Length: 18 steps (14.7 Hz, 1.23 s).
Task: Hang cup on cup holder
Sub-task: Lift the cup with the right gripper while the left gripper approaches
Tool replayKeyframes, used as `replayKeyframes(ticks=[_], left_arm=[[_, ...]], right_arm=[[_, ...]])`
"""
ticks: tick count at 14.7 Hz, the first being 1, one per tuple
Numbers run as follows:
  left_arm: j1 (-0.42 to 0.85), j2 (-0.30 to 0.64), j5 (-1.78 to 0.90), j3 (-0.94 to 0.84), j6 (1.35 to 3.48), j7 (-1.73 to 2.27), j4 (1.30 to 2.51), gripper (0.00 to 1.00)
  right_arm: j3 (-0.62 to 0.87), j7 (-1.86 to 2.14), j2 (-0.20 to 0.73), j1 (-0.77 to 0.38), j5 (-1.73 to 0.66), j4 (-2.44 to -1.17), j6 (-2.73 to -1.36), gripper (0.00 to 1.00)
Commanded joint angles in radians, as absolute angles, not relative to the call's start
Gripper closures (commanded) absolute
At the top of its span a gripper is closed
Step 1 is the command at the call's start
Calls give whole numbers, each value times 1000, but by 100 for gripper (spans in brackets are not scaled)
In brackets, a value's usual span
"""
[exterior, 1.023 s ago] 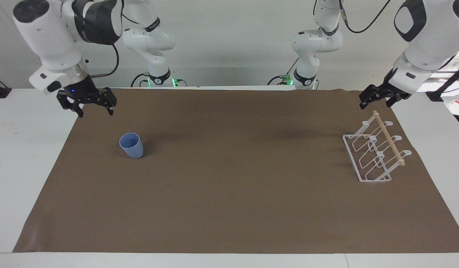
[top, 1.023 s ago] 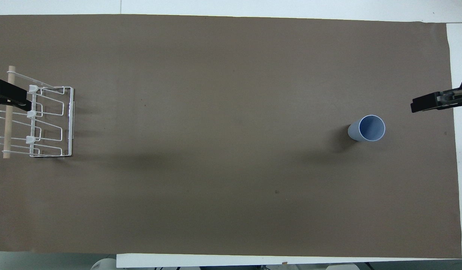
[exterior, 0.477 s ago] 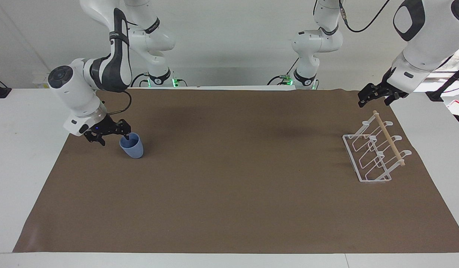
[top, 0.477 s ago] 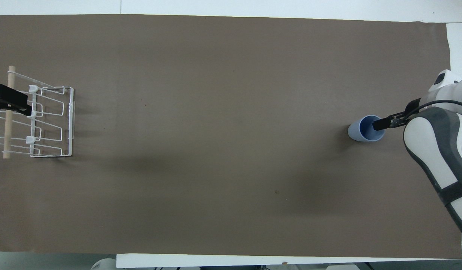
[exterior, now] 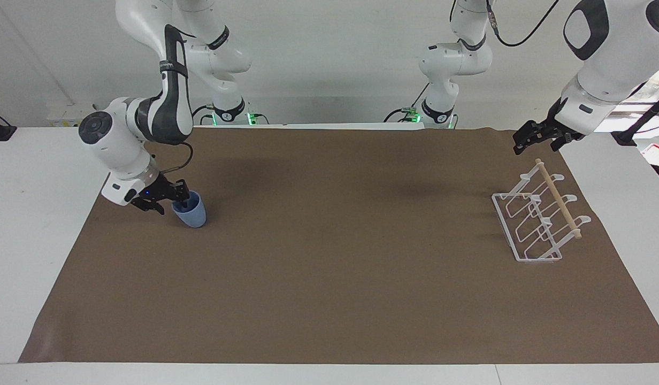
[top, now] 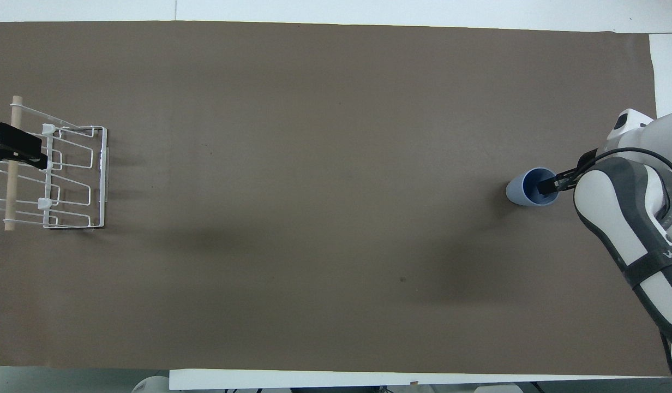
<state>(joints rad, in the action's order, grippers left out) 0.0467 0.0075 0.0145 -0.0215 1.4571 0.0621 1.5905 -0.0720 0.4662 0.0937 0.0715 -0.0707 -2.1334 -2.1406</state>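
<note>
Covering white table (exterior: 19,224): brown mat (exterior: 329,278) (cup (exterior: 192,213) upright)

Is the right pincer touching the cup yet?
Cannot tell. Both views show the right pincer straddling the cup's rim, one finger inside; neither shows contact or a gap plainly.

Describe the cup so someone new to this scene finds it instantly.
Start from the brown mat covering the table and go to the right arm's end of it. The cup stands there upright on its narrow base, mouth up, with the right hand at its rim, one finger dipping inside. It is the only blue thing in the scene; the white wire cup holder sits at the left arm's end.
</note>
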Motion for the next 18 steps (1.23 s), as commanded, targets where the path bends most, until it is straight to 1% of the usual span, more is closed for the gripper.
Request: replayKeyframes(ticks=[1, 3, 5, 6, 8, 9, 11, 14, 16, 18], left_arm=[[43, -26, 26, -28, 1465, 84, 1628, 0], [52, -26, 26, -28, 1468, 97, 1628, 0], [57, -26, 26, -29, 1471, 191, 1628, 0], [57, -26, 23, -29, 1479, 236, 1629, 0], [60, -28, 15, -35, 1500, 355, 1637, 0], [70, -28, -10, -37, 1518, 485, 1644, 0], [90, -26, -86, -37, 1546, 717, 1640, 0], [155, -26, -195, -38, 1529, 969, 1635, 0], [216, -28, -250, -38, 1542, 1183, 1638, 0], [238, -28, -319, -40, 1561, 1313, 1640, 0]], right_arm=[[-66, 486, 103, 75, -112, -2137, -2175, 100], [-66, 492, 110, 75, -112, -2109, -2158, 100], [-60, 498, 126, 74, -115, -2045, -2100, 100], [-48, 500, 135, 74, -135, -2001, -2045, 100], [-25, 489, 150, 66, -248, -1910, -1923, 100], [-22, 477, 150, 52, -314, -1881, -1875, 100], [-20, 364, 150, 14, -499, -1852, -1821, 100], [-20, 144, 150, -107, -763, -1855, -1838, 100], [-20, 27, 149, -204, -891, -1862, -1893, 100], [-20, -56, 147, -279, -987, -1870, -1952, 100]])
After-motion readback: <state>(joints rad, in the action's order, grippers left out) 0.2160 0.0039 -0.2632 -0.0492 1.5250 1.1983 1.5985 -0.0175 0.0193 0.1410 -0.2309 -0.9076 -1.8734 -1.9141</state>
